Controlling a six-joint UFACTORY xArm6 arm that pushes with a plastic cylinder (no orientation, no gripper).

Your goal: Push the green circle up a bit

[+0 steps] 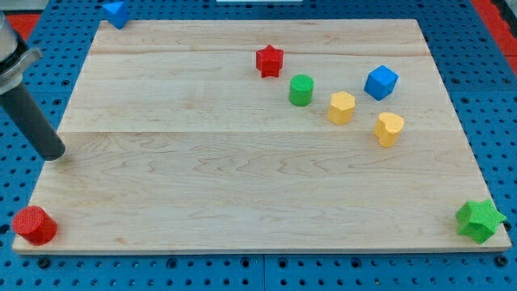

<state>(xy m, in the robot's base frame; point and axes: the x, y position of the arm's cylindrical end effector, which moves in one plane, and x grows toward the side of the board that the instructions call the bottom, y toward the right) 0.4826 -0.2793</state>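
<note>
- The green circle (300,90) is a short, squat cylinder of bright green with a flat round top a shade lighter than its side, standing upright on the desk (242,186).
- It sits in the upper right part of the pale wooden desk, at about 1 o'clock from the desk's middle.
- The red star (270,61) lies near it at 11 o'clock, apart from it with bare wood between.
- A yellow block (342,107), many-sided, is just beside the circle at 4 o'clock, not touching it.
- A second yellow block (388,128), its shape hard to make out, lies farther along the same 4 o'clock line.
- The blue cube (381,82) stands at 3 o'clock from the circle, beyond the first yellow block.
- My tip (53,153) rests at the desk's left edge, at 8 o'clock from the circle and well apart from it and from the cluster.
- There is no gripper on this arm, so no released or clenched state can be told; the rod touches no block.
- A red cylinder (34,225) sits at the desk's lower left corner, at 6 o'clock from my tip.
- A green star (480,220) sits at the lower right corner.
- A blue block (115,13) lies at the upper left corner, its shape not clear.
</note>
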